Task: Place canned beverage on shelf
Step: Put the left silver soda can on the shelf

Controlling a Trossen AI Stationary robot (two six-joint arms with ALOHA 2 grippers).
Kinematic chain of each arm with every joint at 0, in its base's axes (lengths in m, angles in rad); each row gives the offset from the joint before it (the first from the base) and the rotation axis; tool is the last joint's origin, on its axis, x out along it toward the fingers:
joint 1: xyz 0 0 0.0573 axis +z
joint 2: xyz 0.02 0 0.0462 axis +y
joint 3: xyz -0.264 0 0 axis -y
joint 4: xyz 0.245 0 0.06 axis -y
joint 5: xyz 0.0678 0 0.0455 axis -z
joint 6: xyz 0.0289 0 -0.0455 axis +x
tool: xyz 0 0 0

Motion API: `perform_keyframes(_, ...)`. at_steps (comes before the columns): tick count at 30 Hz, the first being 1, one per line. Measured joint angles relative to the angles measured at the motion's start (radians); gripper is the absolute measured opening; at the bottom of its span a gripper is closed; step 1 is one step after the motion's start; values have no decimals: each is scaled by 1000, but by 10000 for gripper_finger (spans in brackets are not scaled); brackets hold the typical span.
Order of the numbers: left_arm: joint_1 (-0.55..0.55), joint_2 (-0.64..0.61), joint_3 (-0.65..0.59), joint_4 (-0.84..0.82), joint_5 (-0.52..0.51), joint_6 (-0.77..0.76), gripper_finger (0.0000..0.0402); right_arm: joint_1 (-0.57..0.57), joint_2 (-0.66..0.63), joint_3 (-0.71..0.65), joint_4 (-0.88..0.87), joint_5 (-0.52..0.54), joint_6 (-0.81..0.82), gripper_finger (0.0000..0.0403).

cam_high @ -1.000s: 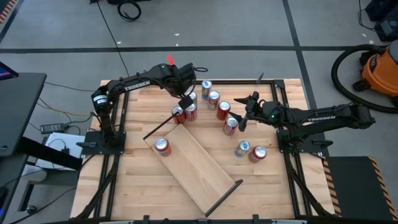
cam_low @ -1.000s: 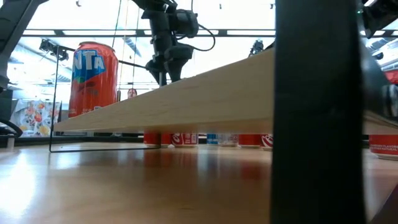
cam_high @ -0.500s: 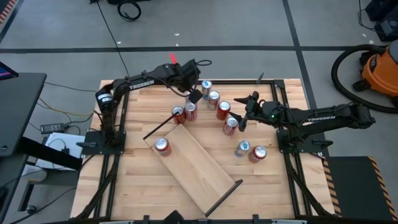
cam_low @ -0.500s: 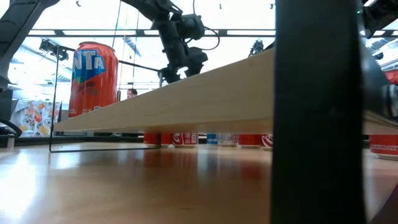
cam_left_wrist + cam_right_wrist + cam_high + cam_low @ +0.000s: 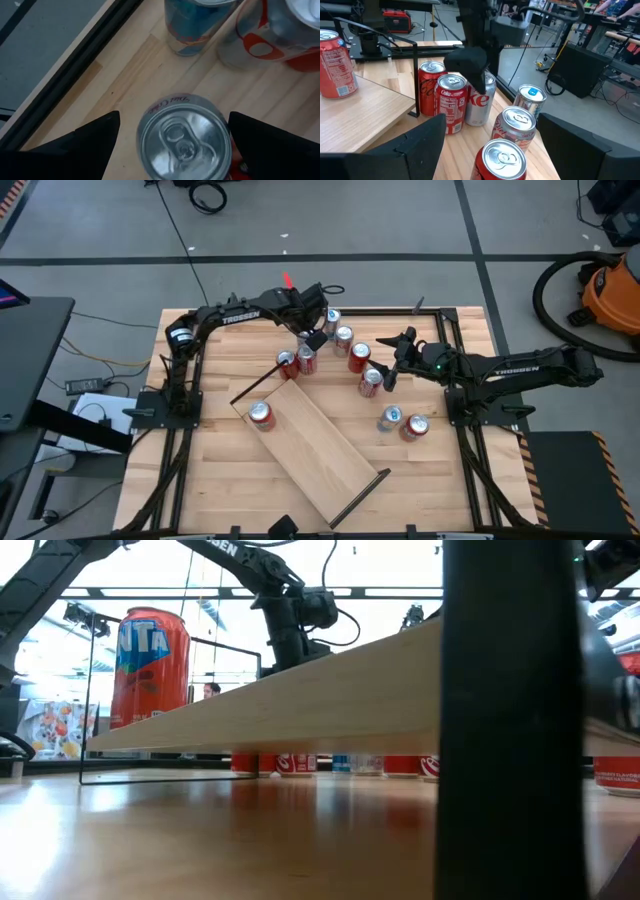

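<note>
The left pincer (image 5: 315, 338) hangs spread wide over a silver can (image 5: 184, 137), one finger on either side, not touching it. That can stands on the counter (image 5: 230, 470) in a cluster beyond the shelf (image 5: 312, 442), where one orange can (image 5: 261, 415) already stands. The right pincer (image 5: 392, 376) waits released, empty, above a red can (image 5: 370, 383).

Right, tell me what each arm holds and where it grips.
Nothing held. Left gripper is open over a silver Diet Coke can; right gripper hovers empty.
</note>
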Motion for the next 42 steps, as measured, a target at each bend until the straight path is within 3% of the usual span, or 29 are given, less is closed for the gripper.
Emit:
perform_keyframes(10,25,7,0,-38,57,-29,383,0,0,0,-5,0,-6,327)
perform_keyframes(21,40,21,0,-69,117,-3,313,0,0,0,-5,0,-8,327)
perform_keyframes(30,39,17,3,-71,116,66,310,0,0,0,-10,0,-8,327)
perform_keyframes(42,-2,11,273,-217,102,202,310,0,0,0,-23,0,-15,327)
